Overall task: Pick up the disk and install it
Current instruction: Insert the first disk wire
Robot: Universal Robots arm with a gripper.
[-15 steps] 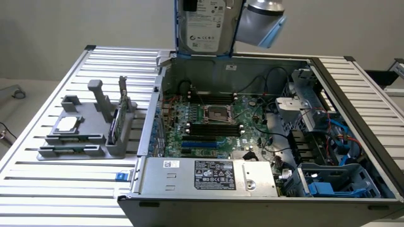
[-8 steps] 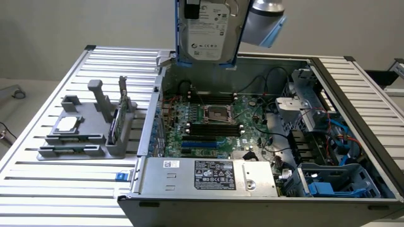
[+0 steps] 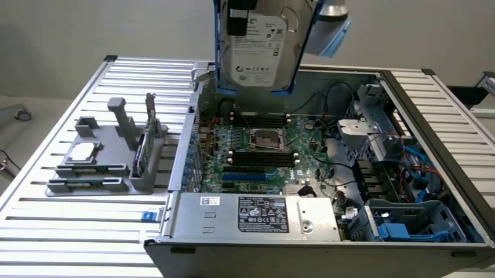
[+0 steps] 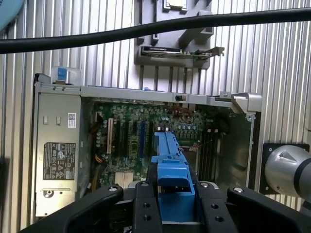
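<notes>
On the exterior view's left, on the worktop (image 3: 46, 231): a grey stand (image 3: 101, 174) with a chip (image 3: 81, 152) and a green card (image 3: 141, 152). Well apart from the disk, so little danger there. Plenty of room on that side.

At the top middle: the disk (image 3: 259, 46), up in the air, standing on end, over the back of the open case (image 3: 309, 252). Held by the fingers (image 4: 145, 206), closed on its blue frame from both sides, as seen in the wrist view. Touching nothing below.

Worst thing likely from here: slipping out of the hold and dropping onto the board (image 3: 263, 156) right under it. A hard fall, maybe broken parts. Gripped only on smooth plastic at one end, so maybe a tilt or a swing too. Could also bump the case's left wall (image 3: 191, 139), close to the disk's lower corner in the picture.

Further right: a metal cage (image 3: 371, 116), then red and blue wires (image 3: 414, 159) bunched beside it. Easy to catch or squash with a corner of the disk. Tight there, little room.

Lower right: a grey bay (image 3: 421, 211) with a blue part (image 3: 395, 230) inside, near the case's front corner. Narrow walls. Easy to jam on the rim if crooked.

Most open room: straight up over the case, and over the board in the middle. Also a black cable (image 4: 146, 29) stretched across the wrist view, in front of the case. Might snag on a big swing.
</notes>
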